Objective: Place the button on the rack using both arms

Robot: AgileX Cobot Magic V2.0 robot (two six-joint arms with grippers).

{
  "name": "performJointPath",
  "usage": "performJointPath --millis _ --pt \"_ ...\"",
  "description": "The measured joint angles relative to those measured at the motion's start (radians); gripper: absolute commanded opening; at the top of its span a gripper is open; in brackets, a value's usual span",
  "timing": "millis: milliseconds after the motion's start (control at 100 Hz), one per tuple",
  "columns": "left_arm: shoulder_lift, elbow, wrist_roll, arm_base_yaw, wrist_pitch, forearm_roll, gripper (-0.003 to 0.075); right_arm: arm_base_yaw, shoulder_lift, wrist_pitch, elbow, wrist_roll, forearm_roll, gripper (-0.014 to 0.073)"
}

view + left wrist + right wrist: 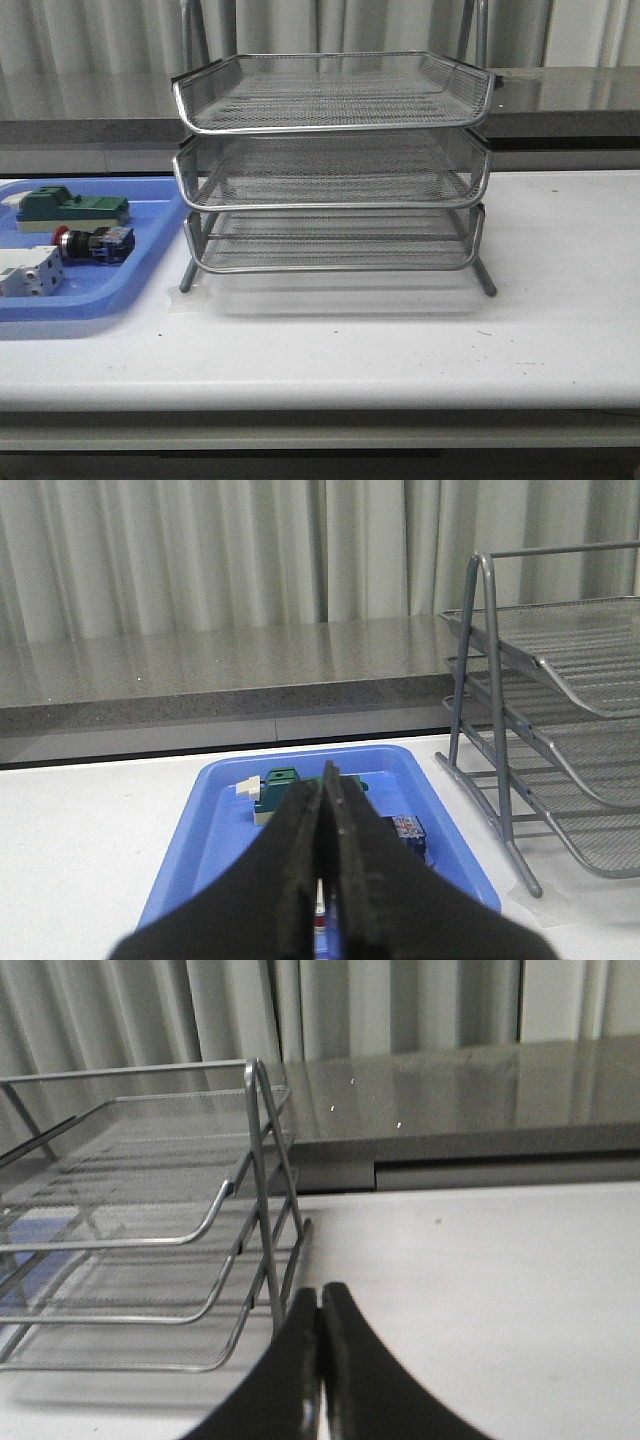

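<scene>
The button lies on its side in the blue tray at the left end of the white counter, red head pointing left, black body and blue rear block toward the rack. From the front it sits between a green-topped block farther back and a white terminal block nearer the counter's front edge, close to both.

The rack stands just to the right of the tray, its three mesh tiers stepped one above another, all of them bare of parts as far as the front view shows. Behind it runs a grey ledge and pale curtains.

Neither arm appears in the front view; only the wrist cameras show the grippers. The left gripper is held level in front of the tray with its two dark fingers pressed together, nothing between them. In that view the fingers hide most of the button: only its blue rear block peeks out beside them, with the green-topped block beyond, and the rack's chrome frame off to one side.

The right gripper is likewise closed on nothing, its tips meeting above the bare counter near the rack's end frame. From there the tray shows only as a blue blur through the mesh, and the button cannot be made out.
</scene>
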Motion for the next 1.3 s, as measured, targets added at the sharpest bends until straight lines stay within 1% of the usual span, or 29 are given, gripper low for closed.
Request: performJointPath --millis 150,220,270,440,730,780,850,920,970,1020,1090,1140,1300 --pt "0.000 0.000 0.000 0.000 0.000 0.000 -0.0020 0.000 0.176 0.220 -0.163 0.000 0.077 -0.0060" --pt "0.000 0.000 0.000 0.000 0.000 0.000 -0.0020 0.000 0.263 0.287 -0.226 0.000 0.105 -0.0060" --pt "0.000 0.000 0.000 0.000 0.000 0.000 -0.0020 0.000 0.319 0.309 -0.257 0.000 0.125 -0.0060" --pt "0.000 0.000 0.000 0.000 0.000 0.000 -0.0020 0.000 0.469 0.299 -0.291 0.002 0.221 -0.0060" --pt "0.000 0.000 0.000 0.000 0.000 0.000 -0.0020 0.000 0.647 0.247 -0.291 0.002 0.449 -0.0050" --pt "0.000 0.000 0.000 0.000 0.000 0.000 -0.0020 0.000 0.679 0.240 -0.291 0.002 0.487 -0.0024" --pt "0.000 0.000 0.000 0.000 0.000 0.000 -0.0020 0.000 0.728 0.231 -0.291 0.000 0.530 0.0048" --pt "0.000 0.000 0.000 0.000 0.000 0.000 -0.0020 0.000 0.778 0.225 -0.291 -0.018 0.567 0.0152" --pt "0.000 0.000 0.000 0.000 0.000 0.000 -0.0020 0.000 0.815 0.220 -0.291 -0.046 0.592 0.0246" --pt "0.000 0.000 0.000 0.000 0.000 0.000 -0.0020 0.000 0.844 0.216 -0.291 -0.076 0.622 0.0322" --pt "0.000 0.000 0.000 0.000 0.000 0.000 -0.0020 0.000 0.882 0.204 -0.291 -0.127 0.672 0.0398" --pt "0.000 0.000 0.000 0.000 0.000 0.000 -0.0020 0.000 0.908 0.188 -0.291 -0.170 0.716 0.0414" --pt "0.000 0.000 0.000 0.000 0.000 0.000 -0.0020 0.000 1.003 0.132 -0.291 -0.341 0.880 0.0414"
